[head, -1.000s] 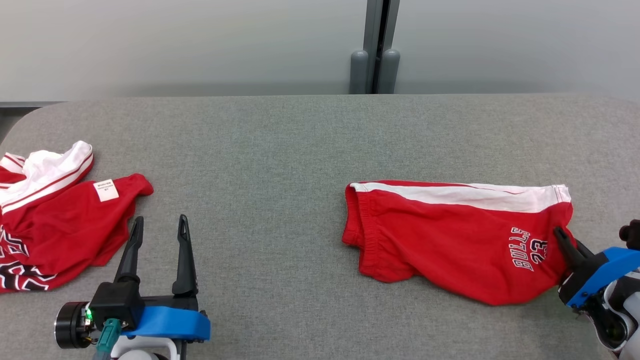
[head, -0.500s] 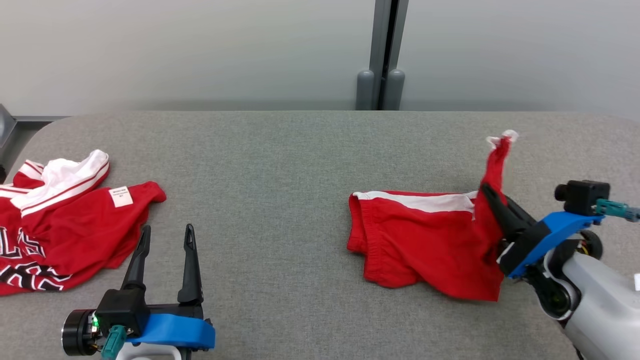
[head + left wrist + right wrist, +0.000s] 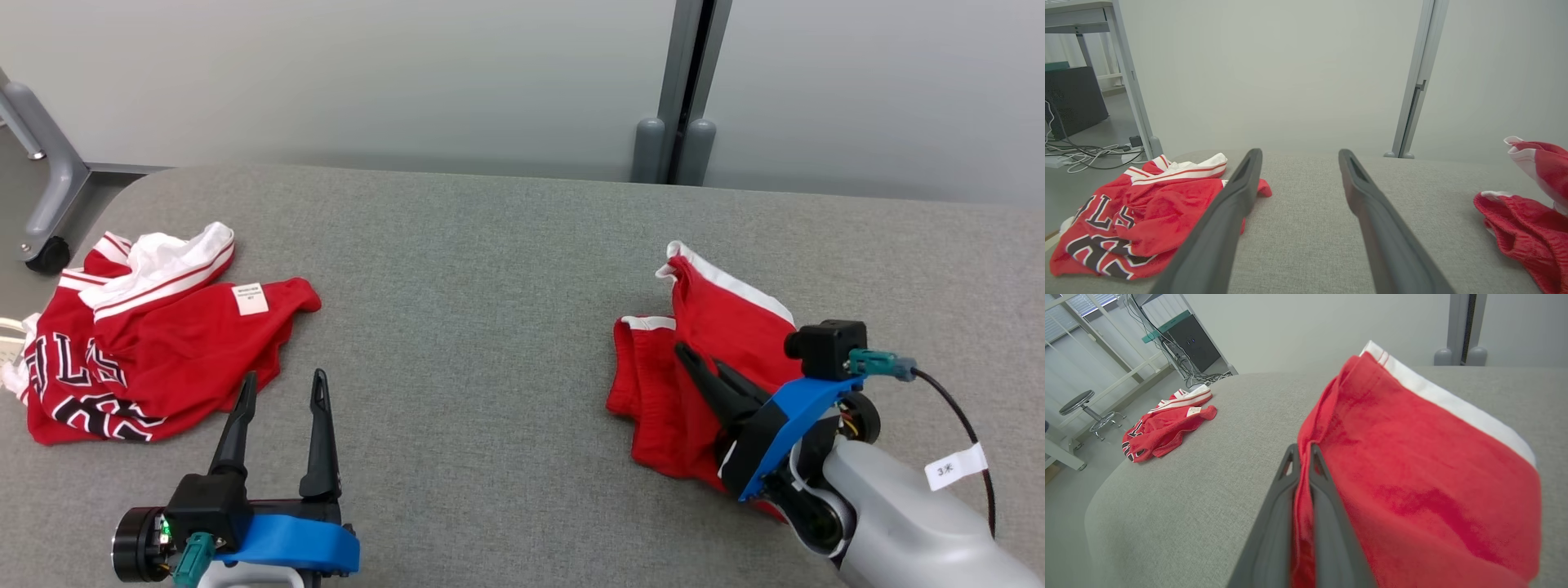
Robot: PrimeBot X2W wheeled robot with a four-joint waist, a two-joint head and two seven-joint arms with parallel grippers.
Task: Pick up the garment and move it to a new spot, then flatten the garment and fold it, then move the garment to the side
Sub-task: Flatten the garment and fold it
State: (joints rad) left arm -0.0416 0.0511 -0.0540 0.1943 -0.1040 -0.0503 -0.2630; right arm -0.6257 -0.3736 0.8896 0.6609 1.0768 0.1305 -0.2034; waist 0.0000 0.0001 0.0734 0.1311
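The garment (image 3: 722, 322) is a pair of red shorts with a white side stripe, lying right of centre on the grey table (image 3: 490, 278). Its right end is lifted and doubled over toward its left half. My right gripper (image 3: 686, 353) is shut on a red fold of it; in the right wrist view the cloth (image 3: 1412, 457) is pinched between the closed fingers (image 3: 1302, 449). Near the front left, my left gripper (image 3: 284, 377) rests open with nothing between its fingers (image 3: 1299, 153), and the shorts (image 3: 1523, 220) lie off to its right.
A second red garment with white trim and black lettering (image 3: 155, 351) lies crumpled at the table's left end, just left of my left gripper. The table's rounded left edge drops to the floor, where a frame leg on a caster (image 3: 41, 245) stands. A grey post (image 3: 686, 90) rises behind the table.
My right gripper has lifted the shorts' right end and carried it leftward over the rest. The head camera has shifted, so the scene sits differently. The left gripper stays open.
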